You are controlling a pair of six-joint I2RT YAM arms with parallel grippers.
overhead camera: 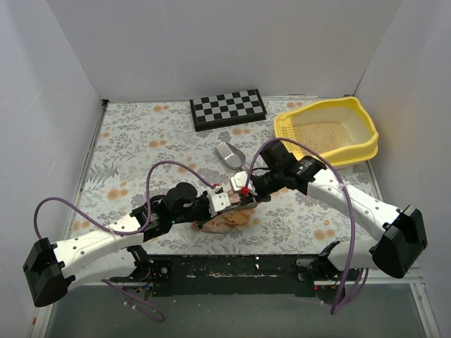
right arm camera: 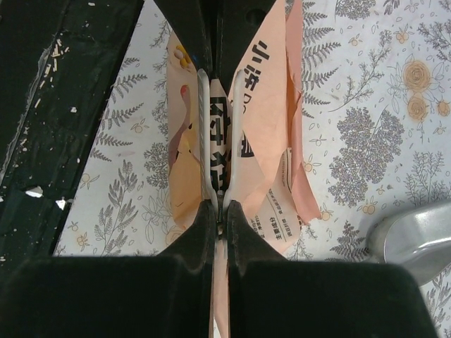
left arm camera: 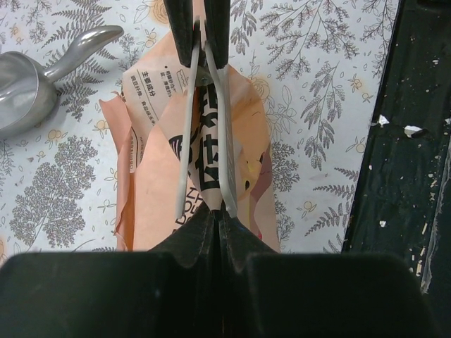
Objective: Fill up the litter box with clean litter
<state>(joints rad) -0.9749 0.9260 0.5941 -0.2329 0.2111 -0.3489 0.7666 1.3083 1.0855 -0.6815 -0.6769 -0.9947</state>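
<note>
Your table point(overhead camera: 141, 141) carries the board point(overhead camera: 228, 108), box point(overhead camera: 284, 127) and scoop point(overhead camera: 230, 154); the bag point(overhead camera: 224, 220) seemingly touches it too.

The only print is on the peach-orange bag point(left arm camera: 151, 204) at the near middle of the table, in black Chinese characters; in the left wrist view one small line seems to read 主要成分, the finer lines under it illegible; the large characters are cut by the left gripper point(left arm camera: 203, 42) clamped on them; the right gripper point(right arm camera: 215, 63) likewise hides them in its view.
</note>
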